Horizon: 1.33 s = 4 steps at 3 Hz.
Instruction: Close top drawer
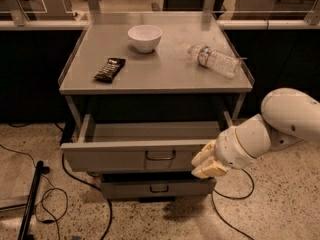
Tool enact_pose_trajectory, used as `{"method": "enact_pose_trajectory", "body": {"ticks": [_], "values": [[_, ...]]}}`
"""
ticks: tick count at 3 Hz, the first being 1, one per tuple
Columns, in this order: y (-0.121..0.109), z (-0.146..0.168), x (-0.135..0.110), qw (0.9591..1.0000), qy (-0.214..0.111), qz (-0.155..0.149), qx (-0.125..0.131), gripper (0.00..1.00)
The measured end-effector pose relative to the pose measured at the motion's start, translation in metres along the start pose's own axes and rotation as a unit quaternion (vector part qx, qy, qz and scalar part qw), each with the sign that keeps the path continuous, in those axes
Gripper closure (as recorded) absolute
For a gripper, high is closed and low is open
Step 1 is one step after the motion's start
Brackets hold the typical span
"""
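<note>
The top drawer (115, 156) of the grey metal cabinet stands pulled out toward me, and its inside shows no contents. Its small loop handle (160, 155) sits at the middle of the flat front panel. My gripper (206, 162) is at the right end of that front panel, at panel height and very close to it or touching it; I cannot tell which. The white arm (280, 124) reaches in from the right.
A narrower lower drawer (157, 188) sticks out slightly below. On the cabinet top (165, 74) are a white bowl (145, 37), a dark snack bar (110, 69) and a plastic bottle (215, 60) lying on its side. Cables (45, 199) and a black pole (31, 199) lie on the floor at left.
</note>
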<state>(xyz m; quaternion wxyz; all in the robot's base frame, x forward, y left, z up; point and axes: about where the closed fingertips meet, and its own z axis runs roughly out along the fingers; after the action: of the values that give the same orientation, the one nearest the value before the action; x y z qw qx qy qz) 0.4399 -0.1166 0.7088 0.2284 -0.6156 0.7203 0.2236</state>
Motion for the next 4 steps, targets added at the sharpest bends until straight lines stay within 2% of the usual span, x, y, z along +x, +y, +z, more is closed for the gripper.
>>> {"method": "enact_pose_trajectory", "body": {"ticks": [1,2,3,4], "values": [[-0.019,0.015,0.005,0.9999,0.013,0.004,-0.002,0.88],[-0.044,0.030,0.009,0.9997,0.022,0.010,0.002,1.00],[-0.065,0.038,0.019,0.9991,0.030,0.025,0.016,1.00],[-0.065,0.038,0.020,0.9991,0.030,0.025,0.016,0.82]]}}
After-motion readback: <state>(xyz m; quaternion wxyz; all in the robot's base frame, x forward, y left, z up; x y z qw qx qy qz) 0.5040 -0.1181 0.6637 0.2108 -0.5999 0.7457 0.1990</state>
